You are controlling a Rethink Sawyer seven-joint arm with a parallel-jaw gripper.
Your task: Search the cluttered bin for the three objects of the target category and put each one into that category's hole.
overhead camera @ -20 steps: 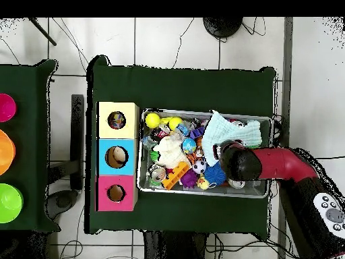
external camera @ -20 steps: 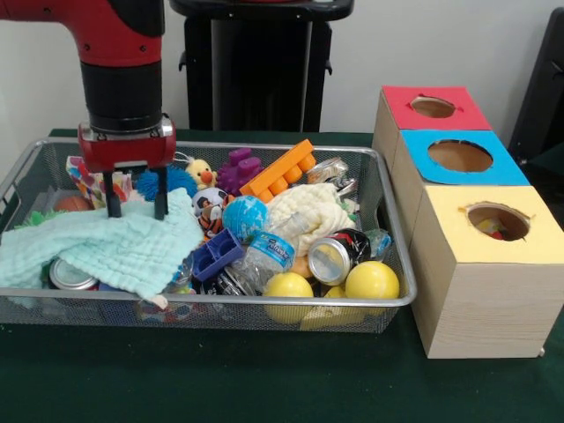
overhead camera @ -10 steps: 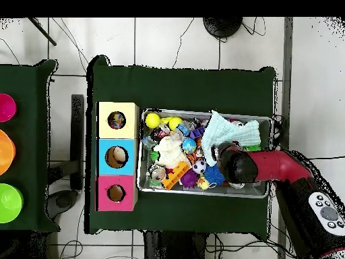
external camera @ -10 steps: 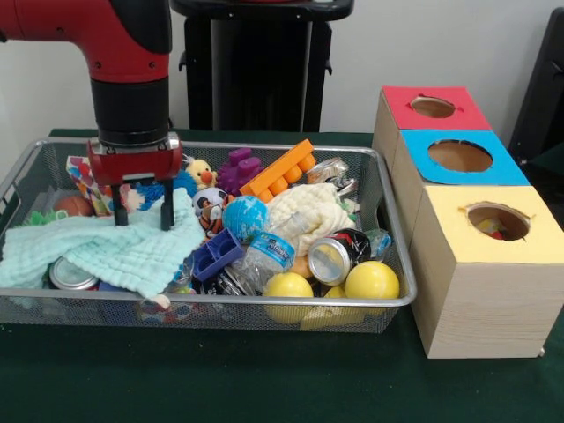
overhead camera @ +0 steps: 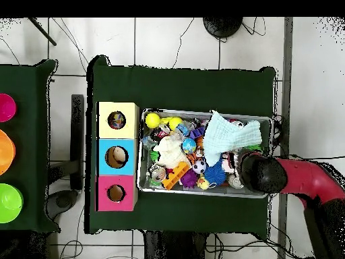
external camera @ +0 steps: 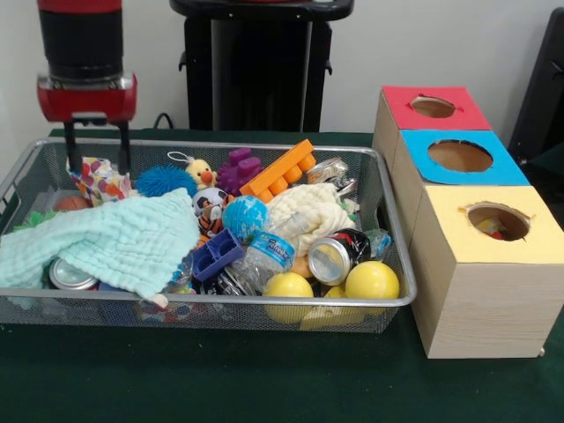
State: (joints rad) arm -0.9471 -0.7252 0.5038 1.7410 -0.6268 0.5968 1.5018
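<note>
1. While the gripper hangs empty, fingers apart, over the bin's far corner, away from the boxes, the search step looks unfinished.
2. Which category is wanted cannot be told; balls, cans and a cloth lie mixed inside.
3. Next move: descend on one target and close.

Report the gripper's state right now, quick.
Gripper: open, holding nothing, raised above the far corner of the wire bin, beside the mint cloth.

Cluttered wire bin beside three-holed boxes
</note>
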